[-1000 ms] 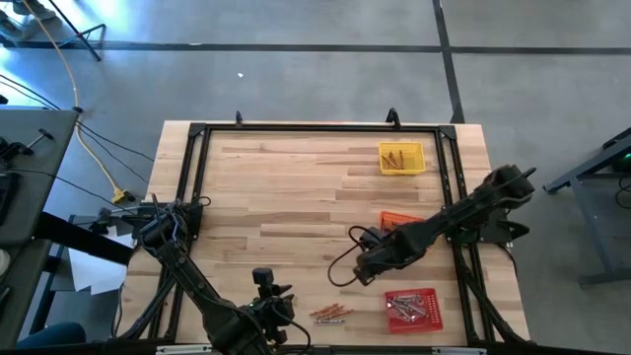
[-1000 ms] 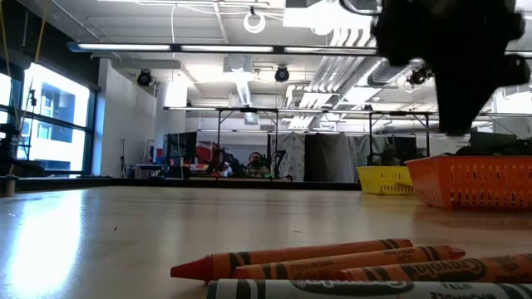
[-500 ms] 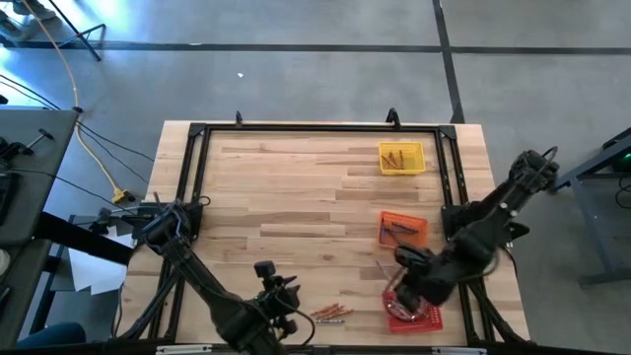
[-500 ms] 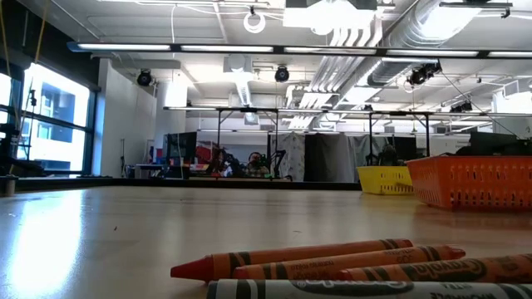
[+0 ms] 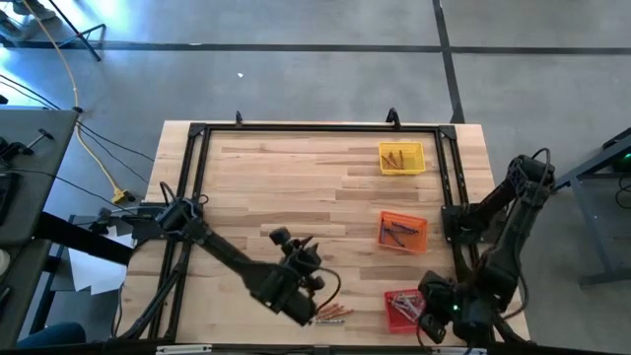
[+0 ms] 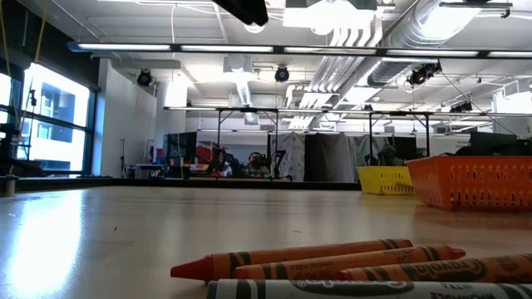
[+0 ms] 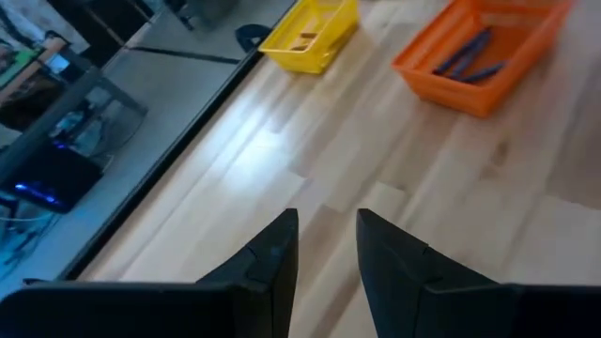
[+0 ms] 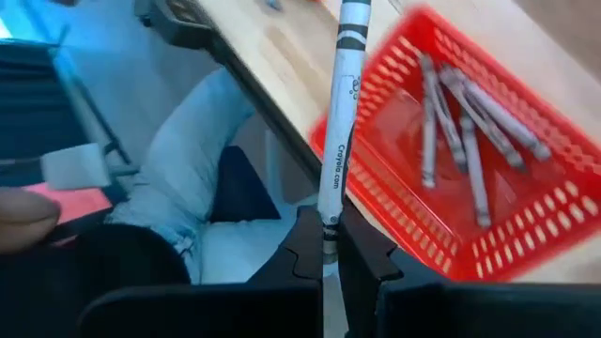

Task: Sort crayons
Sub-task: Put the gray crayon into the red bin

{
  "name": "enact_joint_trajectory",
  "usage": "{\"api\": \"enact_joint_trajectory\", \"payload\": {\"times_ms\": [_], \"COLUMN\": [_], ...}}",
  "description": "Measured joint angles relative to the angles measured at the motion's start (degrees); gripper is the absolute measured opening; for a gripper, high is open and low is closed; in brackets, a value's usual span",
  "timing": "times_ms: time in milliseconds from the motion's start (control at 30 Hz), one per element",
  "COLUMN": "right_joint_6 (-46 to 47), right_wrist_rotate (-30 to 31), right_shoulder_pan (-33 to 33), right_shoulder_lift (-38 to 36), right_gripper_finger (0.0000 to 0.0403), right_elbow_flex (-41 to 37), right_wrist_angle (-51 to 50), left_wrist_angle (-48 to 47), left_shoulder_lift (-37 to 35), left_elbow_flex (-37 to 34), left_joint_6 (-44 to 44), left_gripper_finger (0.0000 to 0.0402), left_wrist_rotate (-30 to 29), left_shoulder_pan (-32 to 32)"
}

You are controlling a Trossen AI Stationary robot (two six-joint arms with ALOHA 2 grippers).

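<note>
Wooden table: three trays, right tool clamping one grey crayon

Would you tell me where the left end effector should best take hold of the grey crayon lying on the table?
Grip the grey crayon at mid-length, coming straight down. It lies flat on the table, with orange crayons close against its far side, so one finger goes on its free near side.

A red mesh tray was seen just beside the right tool at the counter edge; an orange tray and a yellow tray lay farther off.
</note>
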Motion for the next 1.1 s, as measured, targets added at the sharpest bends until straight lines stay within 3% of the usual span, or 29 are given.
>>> {"api": "enact_joint_trajectory", "payload": {"times_ms": [267,567,867,1100], "right_joint_6": [10.14,13.47,13.40,13.34], "right_wrist_rotate": [-1.33,-9.91,-9.12,-9.01], "right_shoulder_pan": [1.79,0.48,0.13,0.13], "right_shoulder_lift": [8.45,16.08,17.05,17.05], "right_gripper_finger": [0.0000,0.0000,0.0002,0.0034], "right_elbow_flex": [0.00,0.00,0.00,0.00], "right_wrist_angle": [-2.93,-3.33,-1.46,-1.45], "left_wrist_angle": [0.19,0.19,0.19,0.39], "left_shoulder_lift": [0.00,0.00,0.00,0.00], "left_elbow_flex": [0.00,0.01,0.00,0.00], "left_joint_6": [7.01,9.08,8.89,7.55], "left_gripper_finger": [0.0096,0.0096,0.0096,0.0096], "left_wrist_rotate": [-0.14,0.15,0.17,0.20], "left_shoulder_pan": [3.72,3.50,1.30,0.02]}}
